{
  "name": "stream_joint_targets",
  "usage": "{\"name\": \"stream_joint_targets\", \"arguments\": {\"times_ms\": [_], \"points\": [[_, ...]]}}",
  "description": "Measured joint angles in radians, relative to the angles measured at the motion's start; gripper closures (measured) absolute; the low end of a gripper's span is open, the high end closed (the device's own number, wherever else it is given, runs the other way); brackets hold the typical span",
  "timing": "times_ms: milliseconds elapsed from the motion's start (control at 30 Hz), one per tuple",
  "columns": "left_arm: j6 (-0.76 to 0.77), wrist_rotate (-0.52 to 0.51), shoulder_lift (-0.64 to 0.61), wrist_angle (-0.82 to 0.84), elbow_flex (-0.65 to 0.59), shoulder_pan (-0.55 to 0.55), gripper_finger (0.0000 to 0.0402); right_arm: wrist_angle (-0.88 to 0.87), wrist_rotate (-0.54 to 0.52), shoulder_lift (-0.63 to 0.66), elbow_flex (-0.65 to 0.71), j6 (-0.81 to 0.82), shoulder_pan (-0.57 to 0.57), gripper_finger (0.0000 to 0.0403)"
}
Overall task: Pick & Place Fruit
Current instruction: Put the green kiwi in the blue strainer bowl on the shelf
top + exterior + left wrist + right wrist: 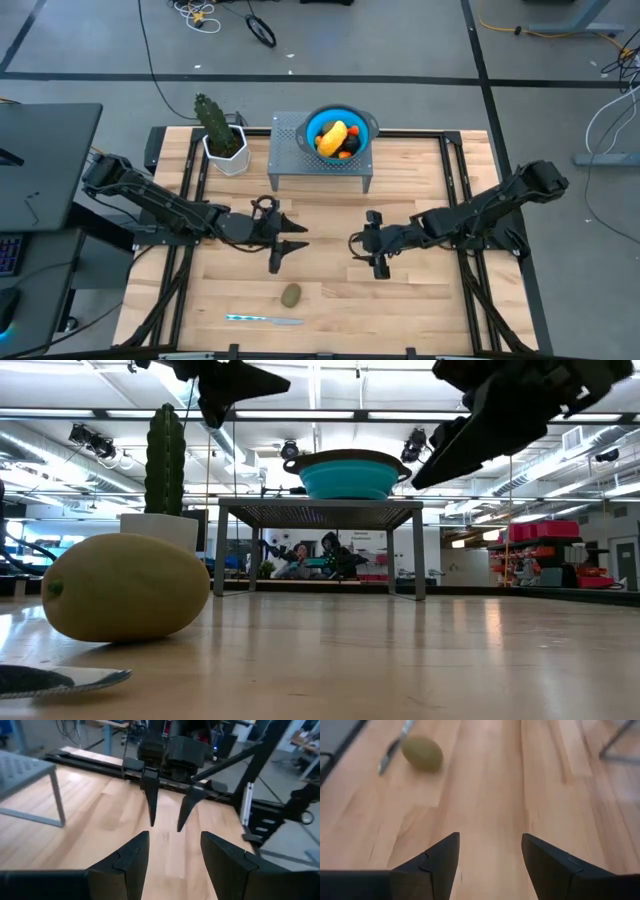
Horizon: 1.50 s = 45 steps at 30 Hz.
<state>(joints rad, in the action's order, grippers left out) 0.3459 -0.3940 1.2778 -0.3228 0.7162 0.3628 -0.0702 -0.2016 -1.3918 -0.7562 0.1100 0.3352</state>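
One olive-green fruit (291,295) lies on the table (420,300) near its front edge, just behind the knife (264,320). Other fruit (336,139) already sits in the blue bowl (313,127) on the grey stand (288,160) at the back edge, beside the cactus (213,120). Both arms hang above mid-table, facing each other. The left gripper (291,242) is partly open and empty; the right gripper (372,250) is likewise partly open and empty. The remaining step is judged to be picking the loose fruit. Lower one gripper straight over it, span its short axis, and keep the fingers off the knife. Close gently, since the oval shape will likely roll.
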Motion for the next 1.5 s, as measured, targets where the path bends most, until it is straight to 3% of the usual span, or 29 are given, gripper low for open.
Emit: {"name": "stream_joint_targets", "arguments": {"times_ms": [200, 433, 633, 900, 1067, 1233, 1500], "points": [[0.076, 0.0, 0.0, 0.028, 0.039, 0.077, 0.0214, 0.351, -0.008, 0.002, 0.159, -0.046, 0.008, 0.0179], [0.229, -0.246, 0.016, 0.405, 0.222, 0.183, 0.0214, 0.61, -0.008, 0.002, 0.301, -0.051, 0.007, 0.0179], [0.298, -0.274, 0.153, 0.66, 0.427, 0.207, 0.0214, 0.759, -0.058, 0.002, 0.369, -0.092, 0.007, 0.0179], [0.501, -0.235, 0.37, 0.966, 0.681, 0.215, 0.0214, 0.785, -0.06, 0.002, 0.39, -0.109, 0.007, 0.0179], [0.676, -0.124, 0.48, 1.138, 0.792, 0.232, 0.0214, 0.78, -0.06, 0.002, 0.39, -0.14, 0.007, 0.0179], [0.844, 0.008, 0.553, 1.217, 0.822, 0.245, 0.0214, 0.782, -0.059, 0.002, 0.39, -0.153, 0.007, 0.0179], [1.01, 0.098, 0.613, 1.222, 0.822, 0.252, 0.0203, 0.757, -0.058, 0.002, 0.39, -0.183, 0.007, 0.0179]]}}
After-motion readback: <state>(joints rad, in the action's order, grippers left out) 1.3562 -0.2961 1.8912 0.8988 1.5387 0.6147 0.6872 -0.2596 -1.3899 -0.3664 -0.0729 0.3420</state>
